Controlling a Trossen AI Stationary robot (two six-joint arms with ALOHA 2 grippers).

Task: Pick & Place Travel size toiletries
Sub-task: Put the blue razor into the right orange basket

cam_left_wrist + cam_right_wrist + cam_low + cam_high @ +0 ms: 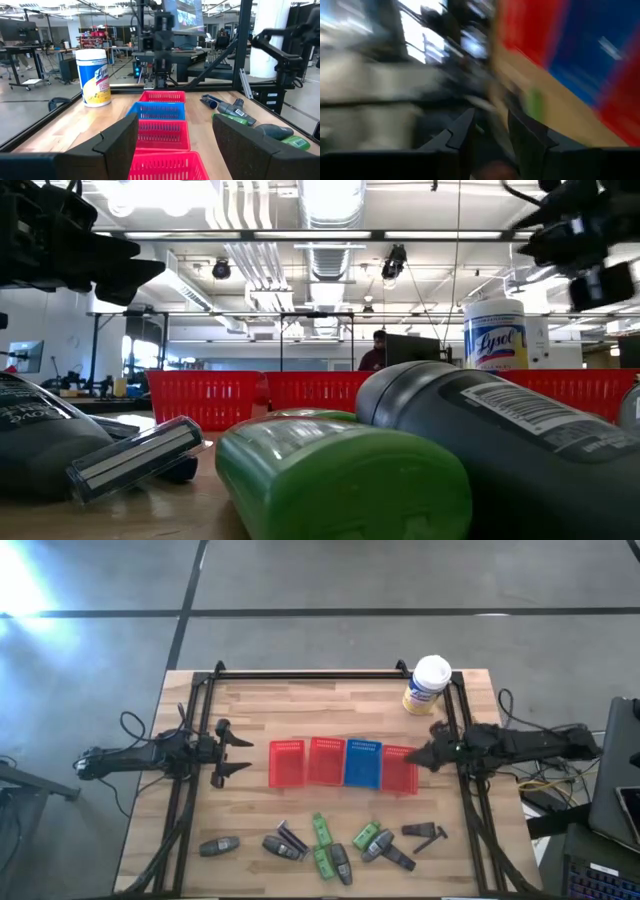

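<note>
While nothing is held by either arm, the high view shows a pale wooden desk (330,720) on a grey concrete floor. Four mesh baskets (343,763), two red, one blue and one red, are lined up across its middle. A yellow canister (427,686) with a white lid is stood near the far right corner. The travel size toiletries (322,841) are scattered along the near edge: grey tubes, green packs and black angular pieces. The left gripper (245,749) is held just off the left end of the basket row, its fingers spread wide and empty. The right gripper (412,757) is seen at the right-hand red basket; whether its fingers are apart cannot be told there.

From table height, a green pack (340,475) and a grey tube (520,445) are seen close up, with a workshop ceiling of ducts and lights behind and a person far off.

Through the left wrist camera, the basket row is seen end on between the open fingers (117,142), with desks and screens beyond.

By the right wrist camera, only blurred red and blue are given; its fingers (462,131) are seen narrowly parted, gripping nothing.
</note>
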